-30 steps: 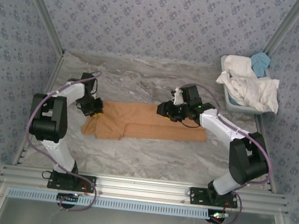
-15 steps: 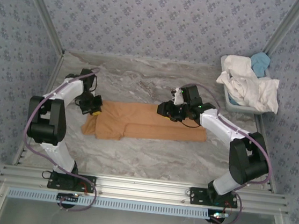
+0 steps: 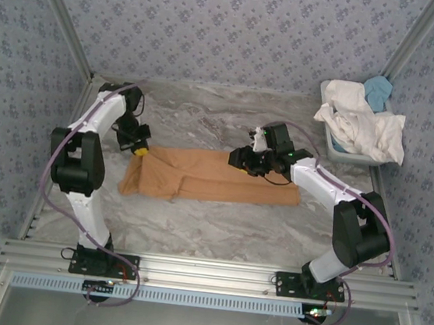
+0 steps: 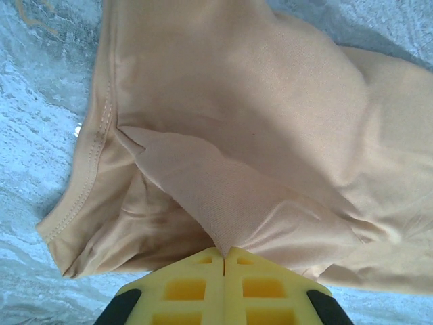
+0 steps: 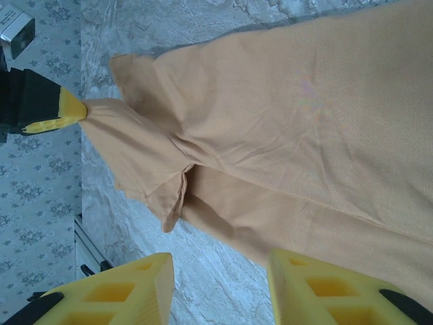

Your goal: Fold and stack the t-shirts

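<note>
T-shirt [image 3: 215,176], one tan-orange, pinched by left pincer [image 4: 224,253], right pincer [image 5: 220,263] spread

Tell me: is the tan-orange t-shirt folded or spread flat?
Partly folded: the tan-orange t-shirt lies as a narrow layered band, with the left tool pinching its raised end.

Robot lab test cell: aluminium frame [image 3: 204,272], wallpaper-patterned panels [image 3: 232,31], marble-look tabletop [image 3: 198,117].
</note>
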Robot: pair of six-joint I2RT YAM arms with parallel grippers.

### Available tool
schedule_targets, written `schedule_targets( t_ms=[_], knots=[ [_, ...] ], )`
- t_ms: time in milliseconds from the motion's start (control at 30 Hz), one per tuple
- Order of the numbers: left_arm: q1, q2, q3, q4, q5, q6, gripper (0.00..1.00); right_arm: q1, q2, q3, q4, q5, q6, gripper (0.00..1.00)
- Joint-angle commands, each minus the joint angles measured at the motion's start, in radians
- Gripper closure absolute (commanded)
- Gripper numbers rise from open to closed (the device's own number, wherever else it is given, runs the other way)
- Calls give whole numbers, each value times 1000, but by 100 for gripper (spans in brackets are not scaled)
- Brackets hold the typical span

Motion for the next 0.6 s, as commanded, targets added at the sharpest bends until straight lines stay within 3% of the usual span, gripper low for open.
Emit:
schedule_targets(
  t_ms=[0, 467, 567],
  knots=[
    [-4, 42, 83, -89, -18, 20, 100, -5, -26, -17, -7, -19, 6, 57],
    [0, 286, 287, -98, -129, 35, 100, -9, -21, -13, -19, -12, 3, 57],
    [1, 312, 288, -97, -196, 39, 75, -20, -28, -11, -37, 6, -1, 57]
  ],
)
